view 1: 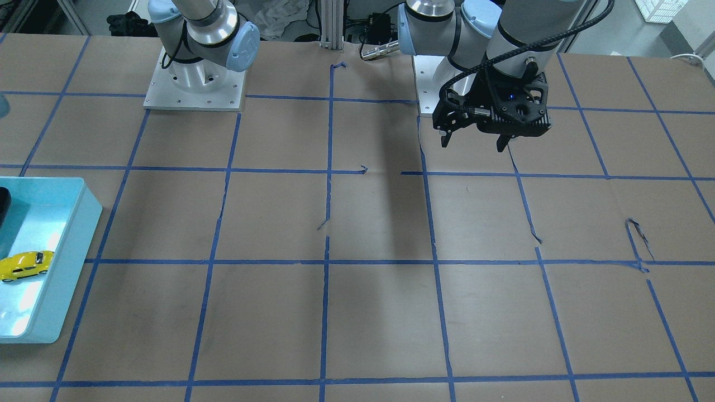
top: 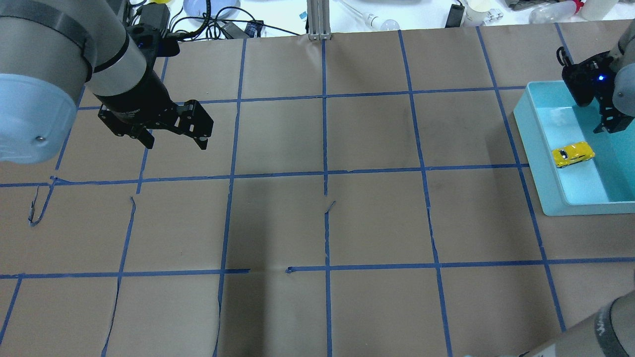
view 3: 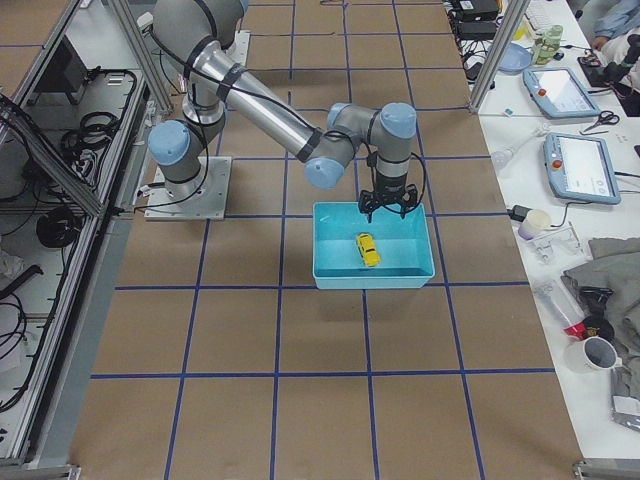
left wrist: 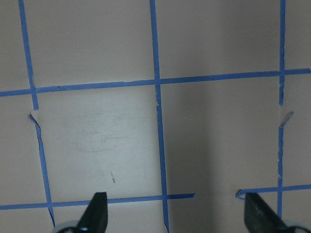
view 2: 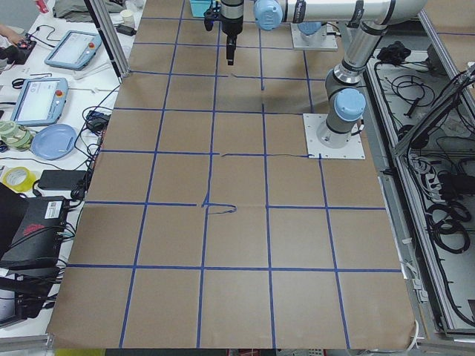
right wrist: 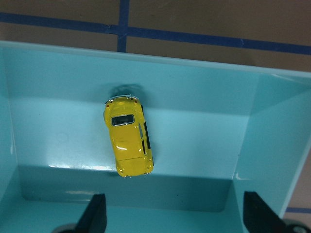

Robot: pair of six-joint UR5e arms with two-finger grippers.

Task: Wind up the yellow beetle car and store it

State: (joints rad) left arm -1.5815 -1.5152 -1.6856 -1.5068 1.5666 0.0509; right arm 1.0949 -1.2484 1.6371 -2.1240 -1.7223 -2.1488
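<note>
Inside the teal bin (right wrist: 194,63), the yellow beetle car (right wrist: 127,141) lies at 11 o'clock from the open right end effector (right wrist: 177,216) in its wrist view, long axis 12-to-6; the open left end effector (top: 175,144) is well apart.

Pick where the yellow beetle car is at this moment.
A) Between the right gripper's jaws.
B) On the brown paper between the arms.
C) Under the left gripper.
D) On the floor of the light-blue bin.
D: the yellow beetle car sits on the floor of the light-blue bin, the right gripper above it, jaws open and empty.
</note>
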